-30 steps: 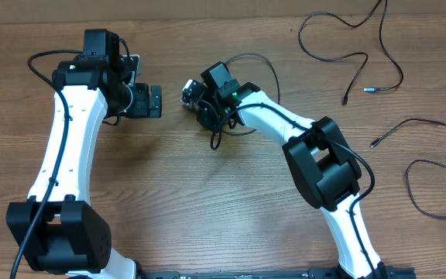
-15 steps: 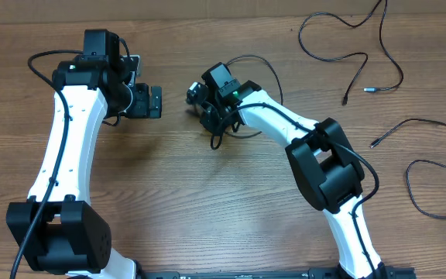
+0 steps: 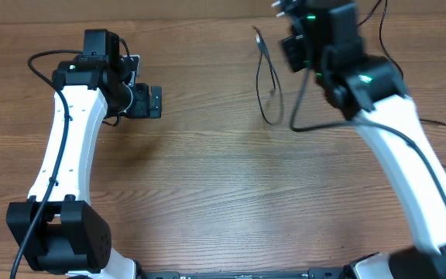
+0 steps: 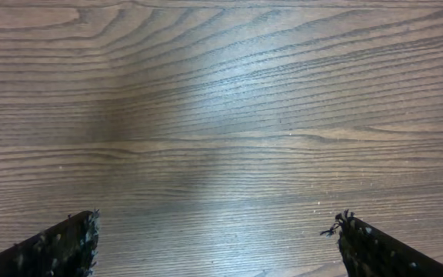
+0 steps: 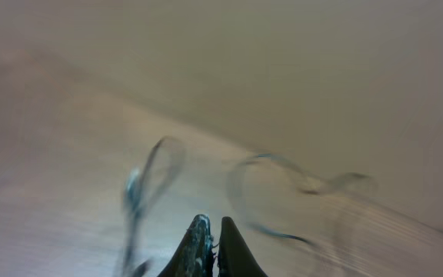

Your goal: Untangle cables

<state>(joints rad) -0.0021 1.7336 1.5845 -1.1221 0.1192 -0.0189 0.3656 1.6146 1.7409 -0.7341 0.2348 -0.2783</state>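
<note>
Cables: one thin cable (image 3: 265, 77) dangles from the closed right gripper (image 3: 283, 9); left gripper (image 3: 155, 101) gapes wide, well apart.

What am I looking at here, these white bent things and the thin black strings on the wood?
The white things are two robot arms at a wooden table. One picture looks down from above; the other two come from small cameras on the arms' wrists. The left pincer is wide open with nothing in it; its camera sees only bare wood between its fingertips. The right pincer is pinched shut and raised toward the table's far edge, with a thin black cable dangling in a loop beside it. It seems to hold that cable, though its own camera picture is too blurred to be sure.
</note>
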